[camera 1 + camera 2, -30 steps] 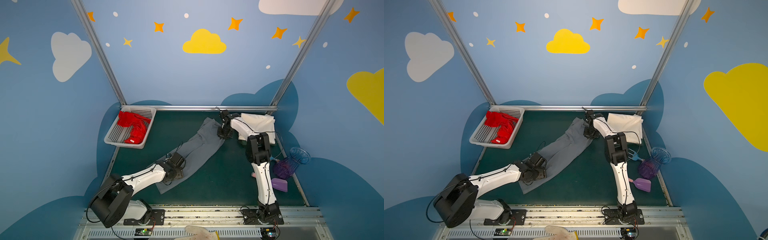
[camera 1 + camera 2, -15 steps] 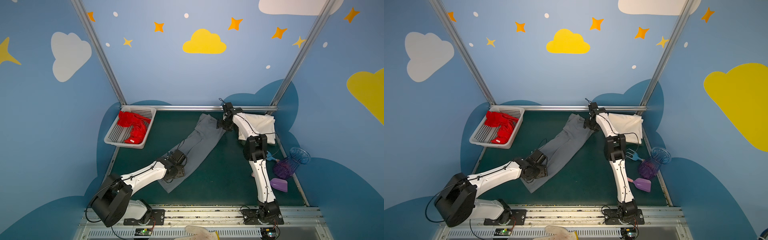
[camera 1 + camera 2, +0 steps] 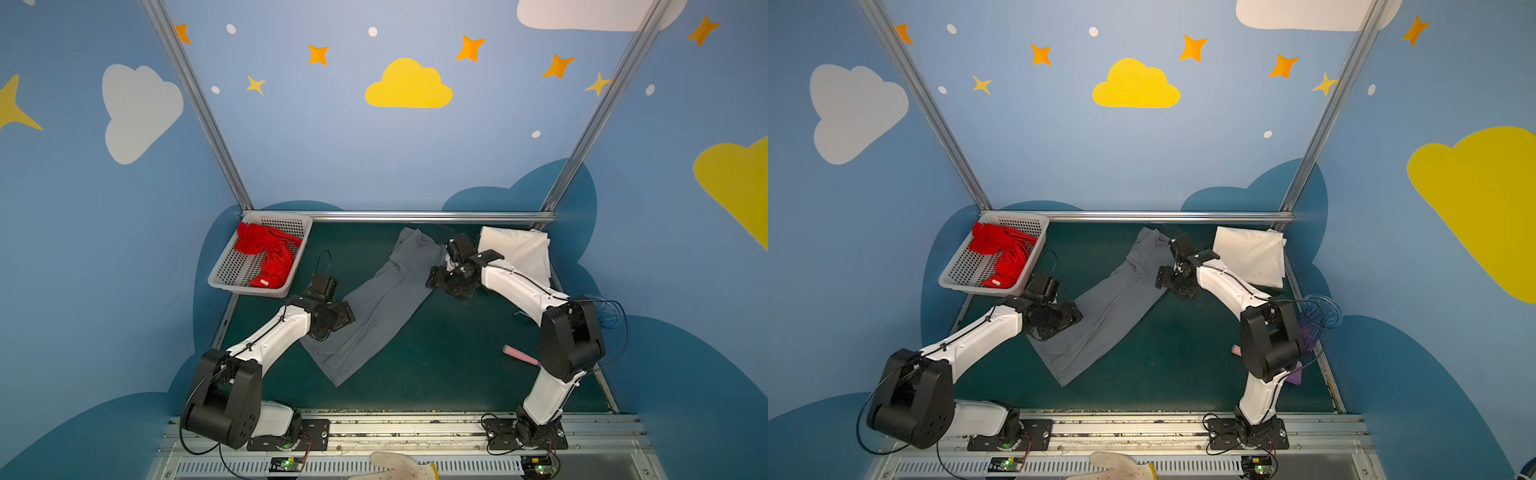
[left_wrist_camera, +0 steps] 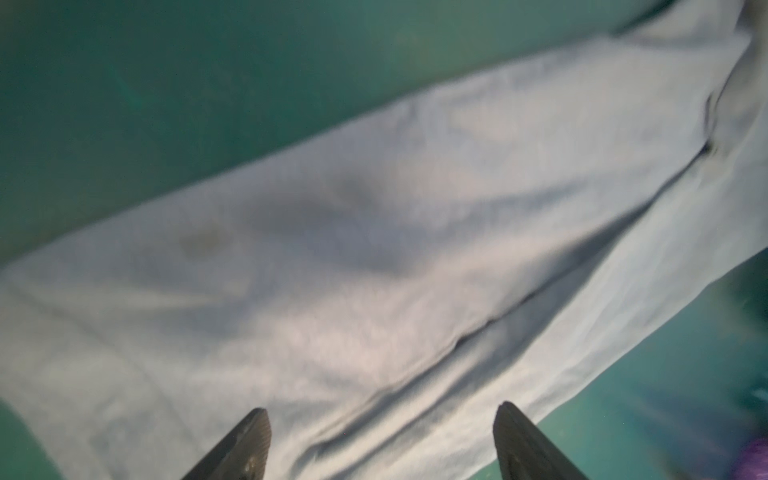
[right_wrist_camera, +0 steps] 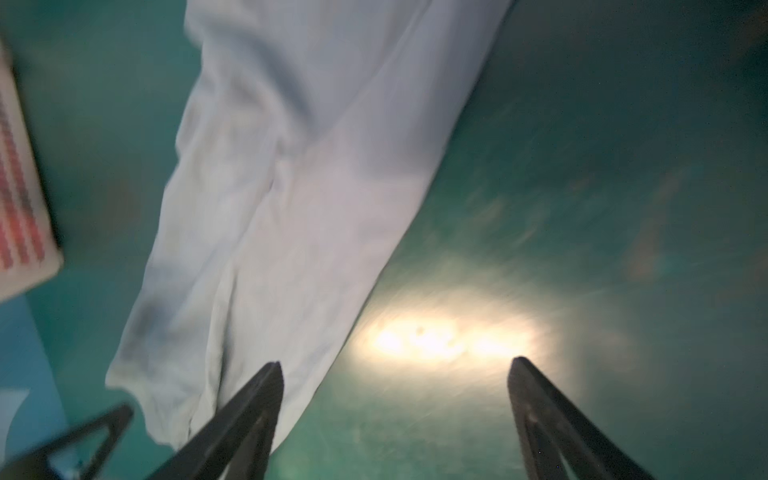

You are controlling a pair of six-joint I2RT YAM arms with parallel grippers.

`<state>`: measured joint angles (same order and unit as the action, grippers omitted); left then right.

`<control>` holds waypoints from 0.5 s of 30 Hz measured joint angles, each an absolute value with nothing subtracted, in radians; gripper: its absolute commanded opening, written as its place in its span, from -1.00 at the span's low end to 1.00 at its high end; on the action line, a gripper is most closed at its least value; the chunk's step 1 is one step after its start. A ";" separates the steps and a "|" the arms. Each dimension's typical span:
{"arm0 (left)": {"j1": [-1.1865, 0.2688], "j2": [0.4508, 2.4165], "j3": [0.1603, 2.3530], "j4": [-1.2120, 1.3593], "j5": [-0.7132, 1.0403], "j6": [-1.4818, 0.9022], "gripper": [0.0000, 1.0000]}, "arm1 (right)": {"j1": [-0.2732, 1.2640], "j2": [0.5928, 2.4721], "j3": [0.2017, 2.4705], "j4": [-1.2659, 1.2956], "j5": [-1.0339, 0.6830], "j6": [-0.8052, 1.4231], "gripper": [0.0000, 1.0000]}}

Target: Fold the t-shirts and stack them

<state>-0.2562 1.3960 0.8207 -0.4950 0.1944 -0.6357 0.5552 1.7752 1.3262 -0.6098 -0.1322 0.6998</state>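
Grey t-shirt [image 3: 374, 307], folded into a long band, lies slantwise across the middle of the green counter [image 3: 449, 365], one end near the back rail and the other toward the front. Left pincer [image 4: 380, 415] hangs over the nearer end with its jaws spread wide, nothing between them and cloth beneath. Right pincer [image 5: 395, 374] is likewise wide and empty, over the band's far edge and bare counter. A folded cream t-shirt [image 3: 515, 253] sits in the back right corner; the red t-shirt [image 3: 266, 253] lies crumpled in the white basket [image 3: 232, 278] at back left.
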 measured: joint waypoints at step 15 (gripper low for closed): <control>-0.192 1.353 0.780 -0.395 0.257 -0.651 0.76 | 0.876 1.865 1.146 -0.292 -0.115 0.942 0.13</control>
